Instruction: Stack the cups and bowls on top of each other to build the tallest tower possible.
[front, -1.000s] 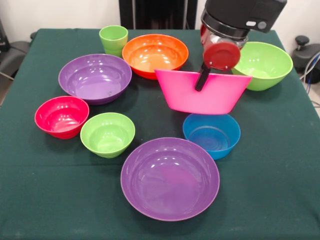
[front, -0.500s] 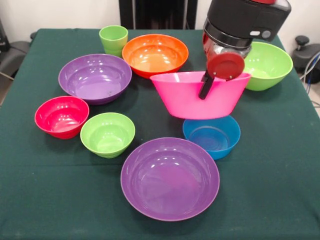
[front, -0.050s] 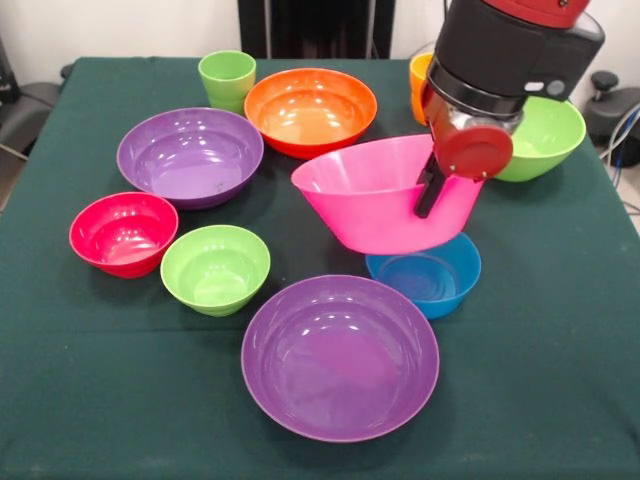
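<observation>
Pink bowl (front, -0.050s: 375, 200) | lifted, tilted, over blue bowl (front, -0.050s: 425, 275) | gripper (front, -0.050s: 428, 196) clamped on its rim | light, stiff, slippery plastic; rim pinch likely best

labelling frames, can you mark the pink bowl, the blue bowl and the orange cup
pink bowl (front, -0.050s: 370, 205): front view, outer wall below the rim
blue bowl (front, -0.050s: 425, 280): front view, inner floor
orange cup (front, -0.050s: 419, 85): front view, visible side wall beside the arm
</observation>
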